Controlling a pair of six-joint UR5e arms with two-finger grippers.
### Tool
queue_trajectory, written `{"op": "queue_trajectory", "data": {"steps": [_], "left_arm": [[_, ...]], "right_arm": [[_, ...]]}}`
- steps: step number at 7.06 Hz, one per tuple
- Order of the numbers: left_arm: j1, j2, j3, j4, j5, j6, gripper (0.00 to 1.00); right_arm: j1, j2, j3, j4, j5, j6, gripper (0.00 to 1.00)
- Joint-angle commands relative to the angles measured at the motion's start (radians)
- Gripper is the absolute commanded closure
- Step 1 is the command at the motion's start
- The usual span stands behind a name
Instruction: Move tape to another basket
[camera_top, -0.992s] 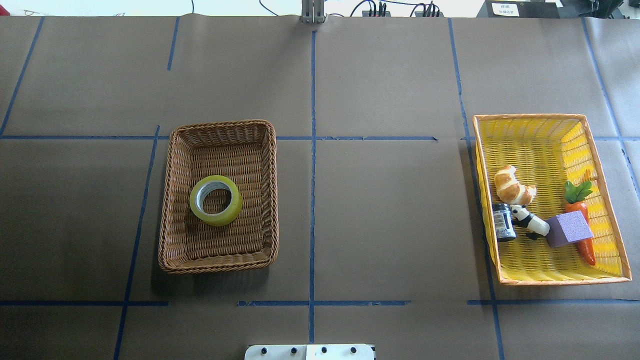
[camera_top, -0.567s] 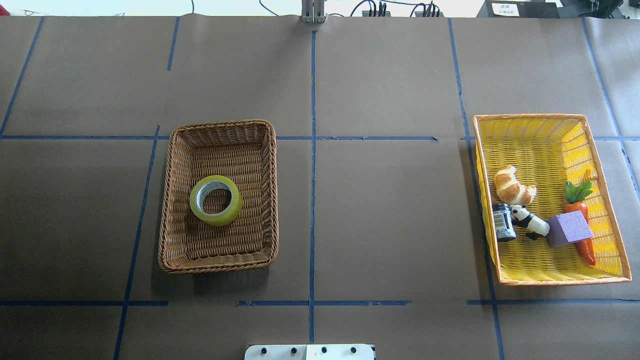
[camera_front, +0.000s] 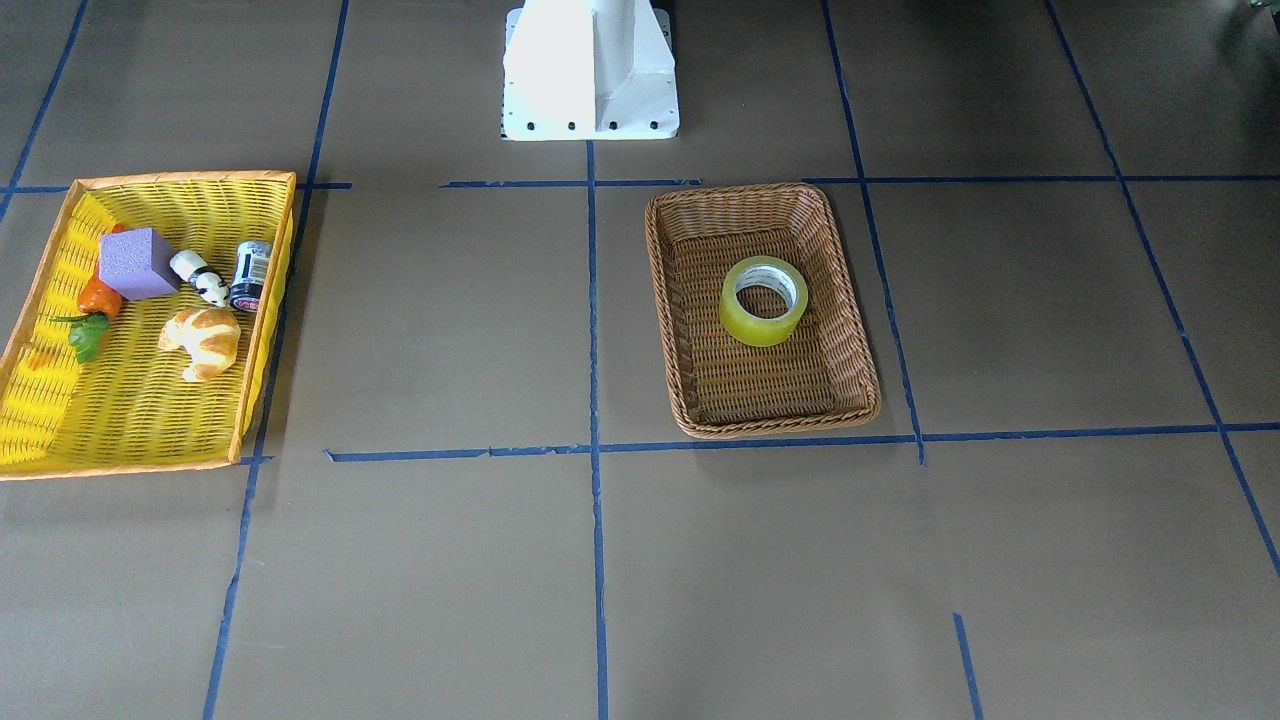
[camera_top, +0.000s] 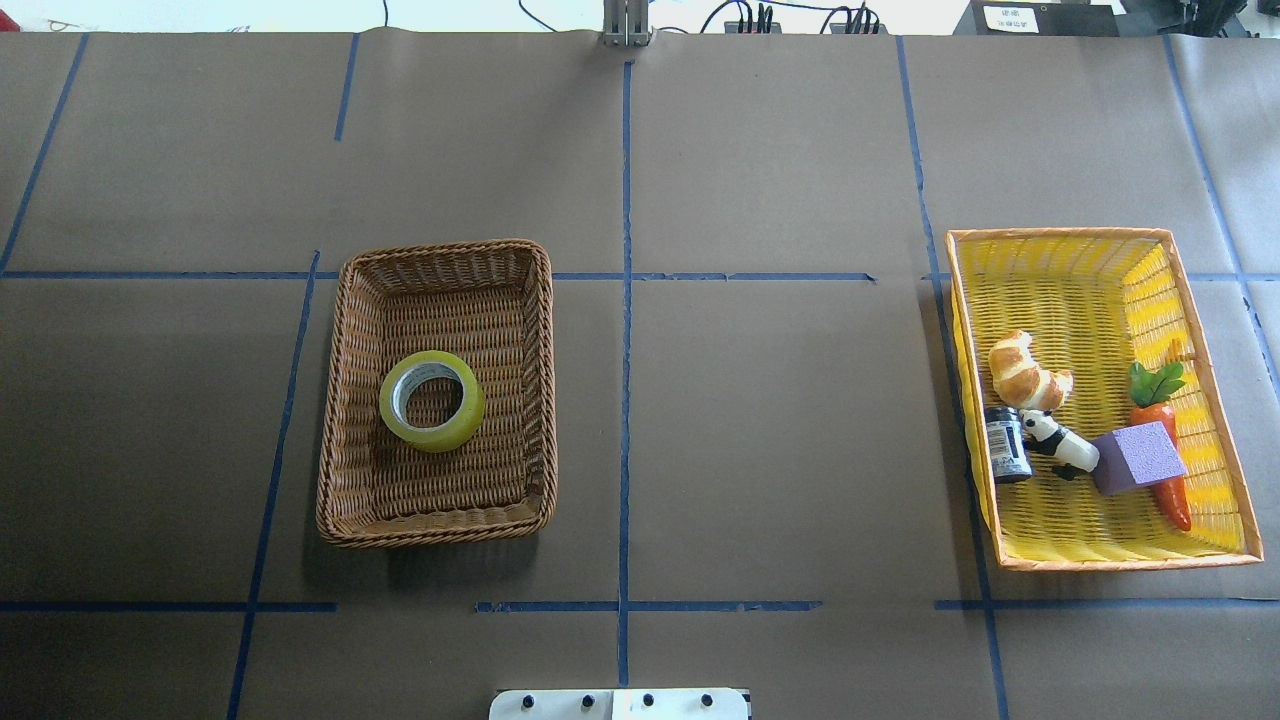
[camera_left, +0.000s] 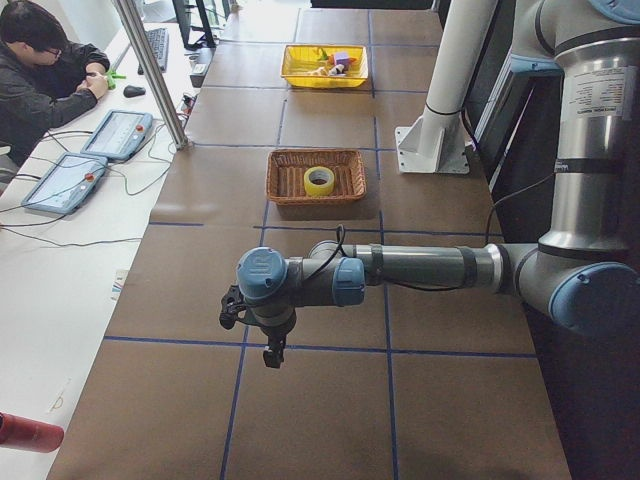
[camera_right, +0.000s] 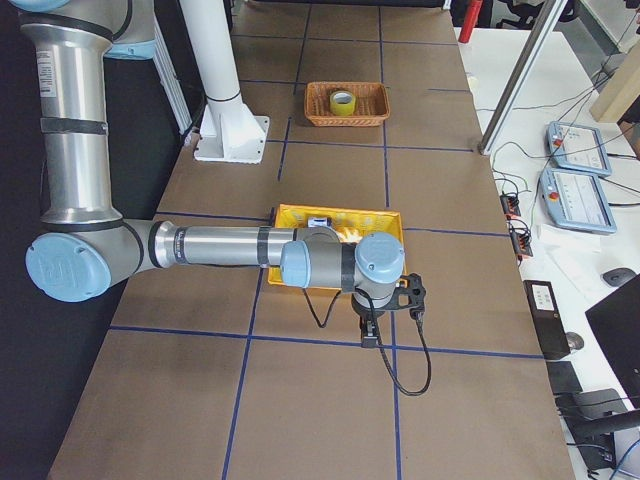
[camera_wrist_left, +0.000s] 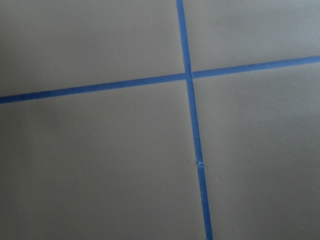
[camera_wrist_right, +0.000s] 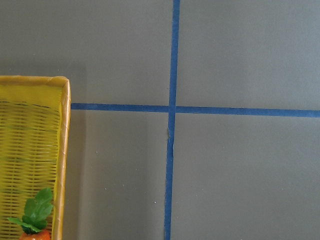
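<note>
The tape (camera_top: 435, 438) lies flat in the brown basket (camera_top: 445, 250) on the bench's left half, and only the side views show the left gripper (camera_left: 271, 354) and right gripper (camera_right: 368, 336), too small to tell if pinched or spread.

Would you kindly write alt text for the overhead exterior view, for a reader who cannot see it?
A roll of yellow tape lies flat in a brown wicker basket left of centre on a brown table. At the right, a yellow basket holds a croissant, a dark jar, a panda figure, a purple block and a carrot. No robot arm shows.
</note>
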Motion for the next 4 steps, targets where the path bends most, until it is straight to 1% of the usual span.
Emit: {"op": "queue_trajectory", "data": {"steps": [1,4], "left_arm": [[-0.002,0.014,-0.042,0.008,0.0,-0.003,0.0],[-0.002,0.014,-0.043,0.01,-0.005,-0.005,0.0]], "right_arm": [[0.0,-0.004,-0.007,0.005,-0.001,-0.003,0.0],[0.0,-0.007,-0.012,0.005,-0.001,-0.003,0.0]]}}
